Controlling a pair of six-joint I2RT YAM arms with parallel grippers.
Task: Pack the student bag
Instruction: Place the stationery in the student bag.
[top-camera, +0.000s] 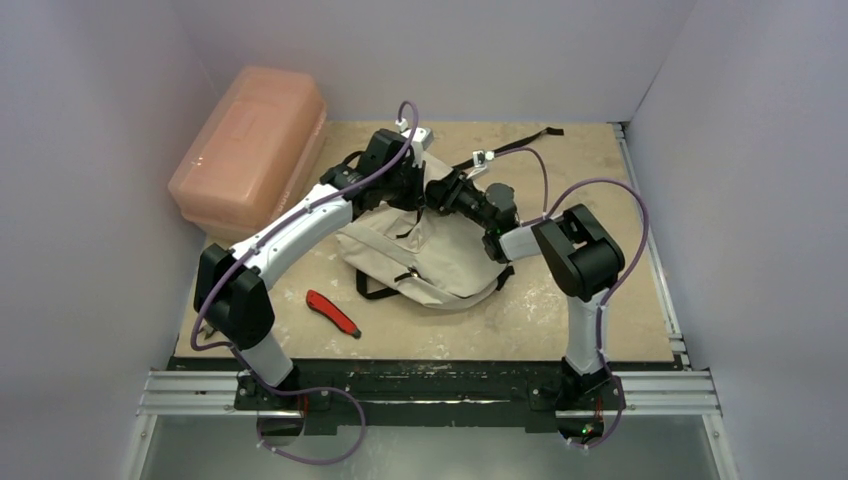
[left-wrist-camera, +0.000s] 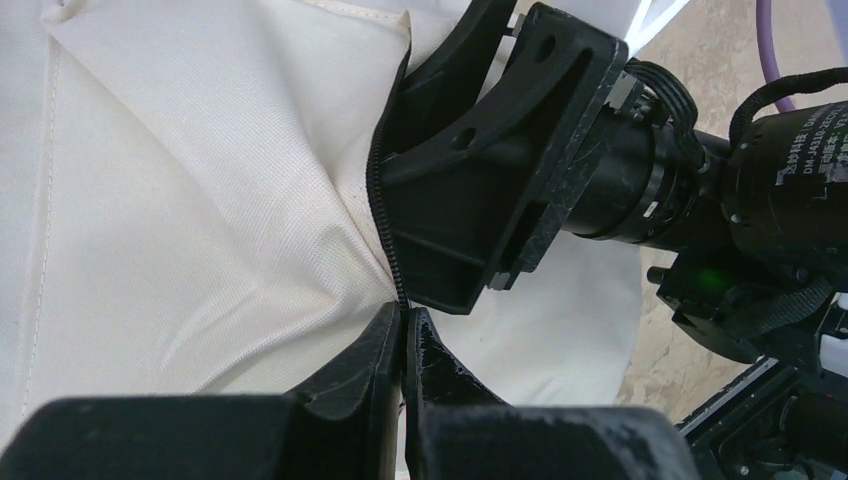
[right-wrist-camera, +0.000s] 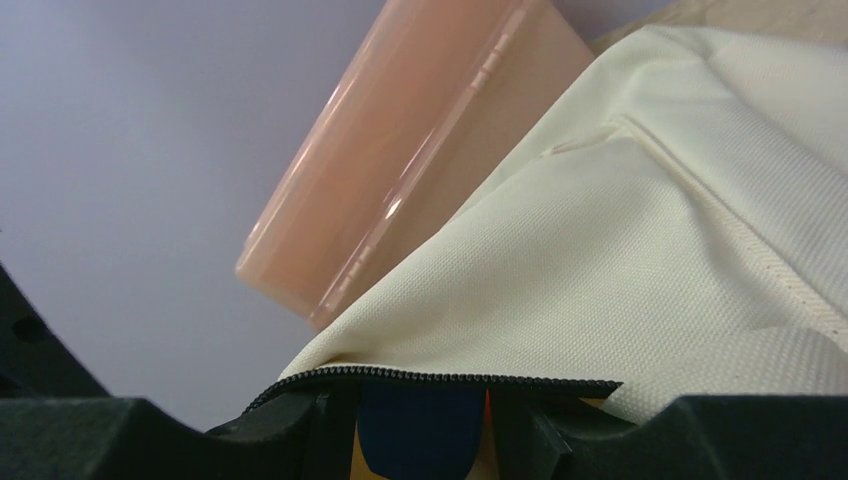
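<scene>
Your student bag (top-camera: 440, 262) lies crumpled at the middle of the table (top-camera: 610, 300), its top toward the far wall and both arms bent over it. Your left gripper (left-wrist-camera: 403, 335) has its fingers pressed together, pinching the bag's black zipper edge (right-wrist-camera: 430, 378). Your right gripper (right-wrist-camera: 420, 412) faces it at the bag's mouth, jaws apart. Under the zipper edge, between those jaws, sits a dark blue thing (right-wrist-camera: 415, 445) with orange and yellow beside it; you cannot tell whether the jaws grip it. A pink box (top-camera: 250, 150) stands far left against the wall, its contents unreadable. A red cutter (top-camera: 333, 312) lies near the bag's left.
</scene>
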